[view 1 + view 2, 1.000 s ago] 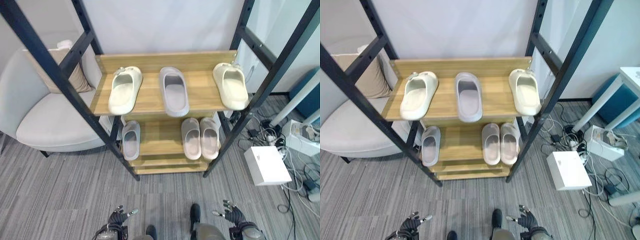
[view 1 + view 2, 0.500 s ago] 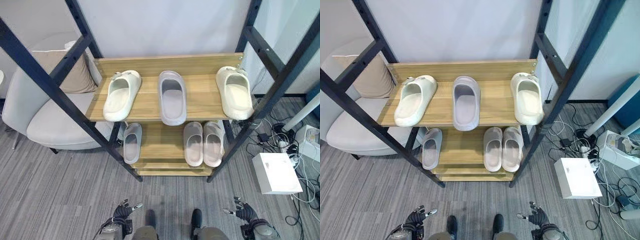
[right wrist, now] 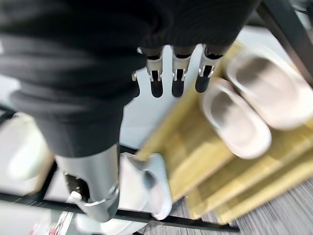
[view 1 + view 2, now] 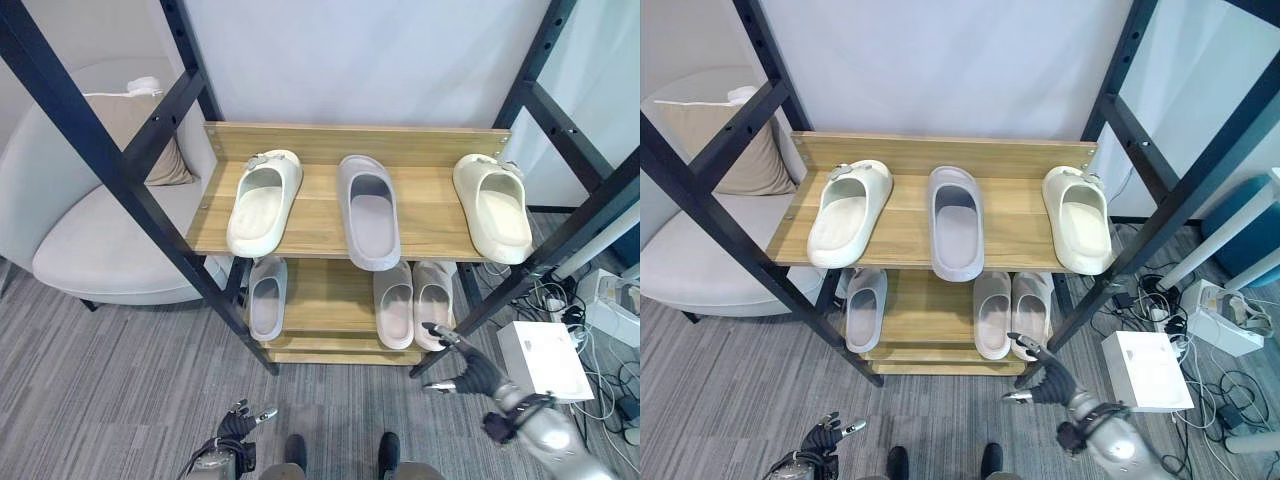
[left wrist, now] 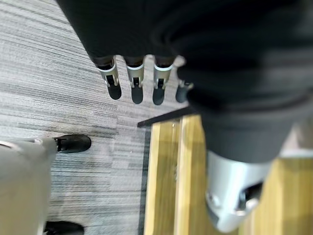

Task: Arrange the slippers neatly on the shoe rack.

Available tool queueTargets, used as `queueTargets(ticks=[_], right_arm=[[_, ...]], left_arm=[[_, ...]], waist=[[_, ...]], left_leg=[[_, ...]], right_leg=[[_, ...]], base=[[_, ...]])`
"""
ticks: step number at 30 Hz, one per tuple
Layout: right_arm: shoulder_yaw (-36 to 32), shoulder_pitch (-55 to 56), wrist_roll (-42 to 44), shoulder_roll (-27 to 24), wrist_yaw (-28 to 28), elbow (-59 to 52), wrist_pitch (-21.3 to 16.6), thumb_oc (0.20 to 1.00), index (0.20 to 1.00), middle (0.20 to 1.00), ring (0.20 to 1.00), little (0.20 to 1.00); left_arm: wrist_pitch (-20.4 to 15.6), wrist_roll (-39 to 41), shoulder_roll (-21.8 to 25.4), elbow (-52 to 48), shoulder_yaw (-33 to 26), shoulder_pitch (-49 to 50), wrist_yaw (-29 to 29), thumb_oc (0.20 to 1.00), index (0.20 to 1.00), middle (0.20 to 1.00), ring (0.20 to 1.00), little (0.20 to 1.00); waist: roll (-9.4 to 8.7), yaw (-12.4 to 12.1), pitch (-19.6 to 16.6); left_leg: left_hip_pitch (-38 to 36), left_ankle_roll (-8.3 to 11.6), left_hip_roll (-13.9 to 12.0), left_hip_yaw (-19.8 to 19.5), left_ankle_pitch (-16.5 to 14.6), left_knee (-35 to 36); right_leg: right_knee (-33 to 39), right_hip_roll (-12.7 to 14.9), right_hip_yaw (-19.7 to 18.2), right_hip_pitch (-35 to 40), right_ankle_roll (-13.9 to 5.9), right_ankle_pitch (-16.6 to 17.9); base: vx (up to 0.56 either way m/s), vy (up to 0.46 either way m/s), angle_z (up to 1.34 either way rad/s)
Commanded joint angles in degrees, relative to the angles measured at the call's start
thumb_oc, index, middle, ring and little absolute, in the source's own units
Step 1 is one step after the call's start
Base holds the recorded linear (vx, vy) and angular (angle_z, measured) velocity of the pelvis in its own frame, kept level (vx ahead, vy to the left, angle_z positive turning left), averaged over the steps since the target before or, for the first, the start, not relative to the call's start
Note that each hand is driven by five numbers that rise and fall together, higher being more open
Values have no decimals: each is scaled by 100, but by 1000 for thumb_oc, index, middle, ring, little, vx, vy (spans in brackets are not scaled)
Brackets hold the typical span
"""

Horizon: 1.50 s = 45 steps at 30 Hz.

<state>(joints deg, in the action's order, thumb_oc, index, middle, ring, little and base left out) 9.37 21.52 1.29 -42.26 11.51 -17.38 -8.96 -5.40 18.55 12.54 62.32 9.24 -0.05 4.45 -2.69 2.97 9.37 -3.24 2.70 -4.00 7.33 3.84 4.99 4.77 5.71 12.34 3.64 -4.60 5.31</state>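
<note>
Shoe rack (image 4: pixel 300 215): wooden shelves in a black frame, centre of the frame in my eye views.
Upper shelf: cream slipper (image 4: pixel 263 201) at the left, grey slipper (image 4: pixel 368 211) in the middle, second cream slipper (image 4: pixel 492 207) at the right; the two cream ones are well apart, so that pair is not together.
Lower shelf: single grey slipper (image 4: pixel 266 309) at the left; pinkish pair (image 4: pixel 414 303) side by side at the right, already neat.
My right hand (image 4: pixel 468 371): raised at the lower right of the frame, fingers straight and spread, holding nothing, near the pinkish pair.
My left hand (image 4: pixel 233 431): low at the bottom edge, fingers relaxed, empty.
Progress: I judge it early; no slipper is in hand.
Left to do: bring the cream pair together and the two grey slippers together.
</note>
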Motion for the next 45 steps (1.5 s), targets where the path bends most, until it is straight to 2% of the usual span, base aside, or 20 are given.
queueTargets(ticks=[1, 2, 3, 4, 6, 9, 11, 13, 14, 15, 18, 19, 20, 22, 23, 26, 30, 38, 45], right_arm=[[-40, 25, 584, -757, 463, -1046, -500, 1000, 1000, 1000, 1000, 1000], [-126, 83, 768, -1042, 568, -1297, -528, 1000, 1000, 1000, 1000, 1000], [-152, 110, 780, -1055, 575, -1321, -517, 1000, 1000, 1000, 1000, 1000], [-352, 232, 1234, -1554, 728, -1773, -564, 1000, 1000, 1000, 1000, 1000], [-643, 290, 1701, -2069, 748, -2164, -623, 1000, 1000, 1000, 1000, 1000], [-1061, 174, 2025, -2504, 512, -2495, -787, 1000, 1000, 1000, 1000, 1000], [-1341, -97, 2124, -2575, 298, -2596, -934, 1000, 1000, 1000, 1000, 1000], [-1568, -674, 1901, -2437, -145, -2431, -1030, 1000, 1000, 1000, 1000, 1000], [-1548, -694, 1896, -2435, -149, -2427, -1028, 1000, 1000, 1000, 1000, 1000], [-1623, -1148, 1753, -2208, -381, -2331, -1099, 1000, 1000, 1000, 1000, 1000], [-1328, -1903, 1541, -1726, -705, -1947, -1064, 1000, 1000, 1000, 1000, 1000], [-1289, -1944, 1534, -1724, -710, -1930, -1066, 1000, 1000, 1000, 1000, 1000], [-1068, -2367, 1267, -1452, -898, -1554, -965, 1000, 1000, 1000, 1000, 1000], [-891, -2640, 1113, -1327, -1020, -1356, -918, 1000, 1000, 1000, 1000, 1000], [-635, -3024, 886, -1012, -1210, -954, -790, 1000, 1000, 1000, 1000, 1000], [-467, -3348, 590, -823, -1357, -645, -714, 1000, 1000, 1000, 1000, 1000], [-25, -4167, 78, -351, -1786, 348, -454, 1000, 1000, 1000, 1000, 1000], [483, -5204, -456, -69, -2190, 1721, -142, 1000, 1000, 1000, 1000, 1000], [714, -5655, -563, -3, -2285, 2431, -57, 1000, 1000, 1000, 1000, 1000]], left_arm=[[-122, -384, 23, 418, -106, -441, -82, 1000, 1000, 1000, 1000, 1000], [-116, -431, 33, 429, -98, -429, -100, 1000, 1000, 1000, 1000, 1000], [-116, -432, 22, 429, -95, -427, -100, 1000, 1000, 1000, 1000, 1000], [-103, -470, 36, 428, -84, -418, -126, 1000, 1000, 1000, 1000, 1000], [-104, -483, 47, 424, -81, -377, -126, 1000, 1000, 1000, 1000, 1000], [-140, -464, 13, 422, -48, -302, -100, 1000, 1000, 1000, 1000, 1000], [-183, -405, -17, 392, -19, -233, -57, 1000, 1000, 1000, 1000, 1000], [-234, -261, -48, 267, 84, -138, -40, 1000, 1000, 1000, 1000, 1000], [-233, -260, -44, 266, 78, -138, -40, 1000, 1000, 1000, 1000, 1000], [-277, -176, -77, 218, 125, -73, -31, 1000, 1000, 1000, 1000, 1000], [-293, -94, -76, 188, 190, -38, 0, 1000, 1000, 1000, 1000, 1000], [-293, -94, -72, 188, 173, -38, 0, 1000, 1000, 1000, 1000, 1000], [-285, -68, -81, 171, 228, -18, 0, 1000, 1000, 1000, 1000, 1000], [-265, -41, -77, 131, 233, -7, 1, 1000, 1000, 1000, 1000, 1000], [-257, -51, -78, 112, 292, 17, 17, 1000, 1000, 1000, 1000, 1000], [-239, -64, -61, 91, 290, 35, 11, 1000, 1000, 1000, 1000, 1000], [-208, -95, 29, -11, 368, 93, 8, 1000, 1000, 1000, 1000, 1000], [-220, -62, 207, -181, 417, 134, 1, 1000, 1000, 1000, 1000, 1000], [-250, -12, 273, -109, 391, 106, 12, 1000, 1000, 1000, 1000, 1000]], waist=[[-135, 4, -123], [-154, 11, -157], [-144, 11, -161], [-177, 26, -214], [-202, 41, -260], [-201, 66, -323], [-197, 74, -363], [-171, 59, -412], [-175, 64, -410], [-155, 27, -434], [-134, -61, -436], [-140, -45, -432], [-129, -138, -428], [-129, -160, -410], [-118, -250, -383], [-130, -300, -352], [-146, -521, -257], [-201, -854, -119], [-247, -1014, -19]], left_leg=[[-219, 205, -140, 94, -343, 1], [-221, 215, -146, 99, -346, 1], [-219, 215, -146, 97, -346, 1], [-217, 231, -157, 113, -345, 1], [-209, 246, -167, 117, -339, 1], [-203, 251, -174, 153, -339, 1], [-200, 247, -174, 173, -336, 1], [-189, 230, -169, 173, -351, 1], [-190, 230, -169, 174, -352, 1], [-187, 213, -156, 158, -362, 1], [-183, 184, -132, 121, -380, 1], [-185, 184, -131, 121, -380, 1], [-184, 163, -114, 84, -397, 1], [-184, 152, -103, 68, -404, 1], [-190, 132, -86, 38, -411, 1], [-195, 119, -76, -1, -419, 1], [-176, 83, -42, -93, -423, 1], [-88, 54, 20, -210, -412, 1], [7, 38, 52, -274, -393, -5]], right_leg=[[-222, 149, -252, 74, -363, -619], [-212, 146, -251, 77, -367, -617], [-211, 145, -249, 76, -367, -617], [-206, 137, -247, 77, -365, -609], [-192, 134, -248, 71, -371, -592], [-175, 139, -273, 41, -395, -545], [-168, 146, -279, 23, -409, -513], [-161, 160, -274, 16, -427, -494], [-161, 160, -275, 17, -427, -494], [-151, 175, -262, 19, -433, -482], [-150, 197, -225, 33, -437, -478], [-151, 198, -224, 36, -438, -479], [-153, 206, -200, 54, -437, -486], [-154, 210, -189, 65, -433, -491], [-159, 217, -156, 81, -429, -501], [-151, 226, -133, 105, -425, -512], [-106, 246, -46, 166, -425, -524], [-19, 274, 79, 213, -441, -496], [-1, 295, 138, 185, -454, -480]], base=[[20, 31, -8], [9, 11, -7], [-1, 6, -8], [-9, 8, -14], [-15, 15, -14], [-9, 13, -3], [-10, 30, -3], [-2, 18, -2], [8, 28, -4], [12, 23, -4], [5, 10, 0], [0, 0, 0], [17, 21, 7], [18, 23, 7], [14, 18, 5], [6, 3, 1], [17, 13, 7], [15, 19, 13], [1, 19, 8]])
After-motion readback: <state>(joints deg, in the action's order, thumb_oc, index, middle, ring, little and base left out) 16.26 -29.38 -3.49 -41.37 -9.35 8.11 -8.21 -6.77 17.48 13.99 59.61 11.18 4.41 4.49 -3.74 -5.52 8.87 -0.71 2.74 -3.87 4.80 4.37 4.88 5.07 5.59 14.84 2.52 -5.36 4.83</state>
